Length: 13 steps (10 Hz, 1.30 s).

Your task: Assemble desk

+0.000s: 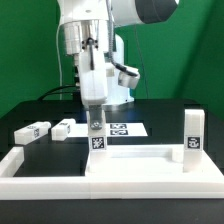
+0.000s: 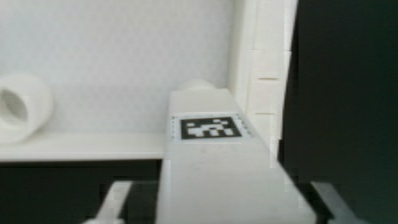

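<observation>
The desk panel (image 1: 150, 166), white with a raised rim, lies flat at the front of the table. One leg post (image 1: 192, 131) stands upright at its near corner on the exterior view's right. My gripper (image 1: 96, 118) is open around another white leg post (image 1: 97, 138), which stands upright at the panel's near corner on the exterior view's left. In the wrist view the leg post (image 2: 214, 150) with its tag fills the middle between my fingers (image 2: 125, 200). Beyond it are the panel's rim (image 2: 263, 60) and a round hole (image 2: 18, 105).
Two loose leg posts (image 1: 32, 130) (image 1: 62, 128) lie on the dark table at the exterior view's left. The marker board (image 1: 125, 128) lies behind the panel. The low white border rail (image 1: 35, 166) runs along the front left. The arm's base stands behind.
</observation>
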Tool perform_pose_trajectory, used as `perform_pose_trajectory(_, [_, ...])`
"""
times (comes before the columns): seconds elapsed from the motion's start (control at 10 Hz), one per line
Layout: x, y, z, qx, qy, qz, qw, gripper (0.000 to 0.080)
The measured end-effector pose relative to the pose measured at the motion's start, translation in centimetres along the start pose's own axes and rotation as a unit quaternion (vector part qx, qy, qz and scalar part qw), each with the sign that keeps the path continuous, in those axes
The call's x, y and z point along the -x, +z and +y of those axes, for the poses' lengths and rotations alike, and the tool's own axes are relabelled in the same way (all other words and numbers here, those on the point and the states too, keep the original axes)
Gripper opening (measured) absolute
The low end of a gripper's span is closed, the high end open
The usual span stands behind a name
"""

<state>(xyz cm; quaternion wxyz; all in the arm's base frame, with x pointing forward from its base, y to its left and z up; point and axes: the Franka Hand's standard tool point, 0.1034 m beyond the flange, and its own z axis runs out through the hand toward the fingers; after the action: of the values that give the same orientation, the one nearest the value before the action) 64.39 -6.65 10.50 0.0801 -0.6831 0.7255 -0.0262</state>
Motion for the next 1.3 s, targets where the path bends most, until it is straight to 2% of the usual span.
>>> perform_pose_trajectory(0.1, [0.0,0.0,0.0,-0.005,0.067,-0.014,0.998,0.0292])
perform_pose_trajectory(0.4, [0.0,0.1,0.0,-0.01,0.148,-0.024,0.989,0.0292])
perform_pose_trajectory(0.6, [0.0,0.1,0.0,-0.01,0.133,-0.024,0.991,0.0292])
perform_pose_trajectory(0.7, [0.2,0.1,-0.3,-0.02,0.091,-0.019,0.995,0.0449])
perform_pose_trajectory(0.8, [0.9,0.2,-0.8,-0.043,-0.008,-0.008,0.999,0.0599])
perform_pose_trajectory(0.9, [1.4,0.3,-1.0,-0.058,-0.079,0.002,0.995,0.0634])
perform_pose_trajectory(1.0, [1.9,0.4,-1.1,-0.066,-0.123,0.01,0.99,0.0634])
perform_pose_trajectory(1.3, [1.3,0.4,-1.0,-0.061,-0.222,0.019,0.973,0.0648])
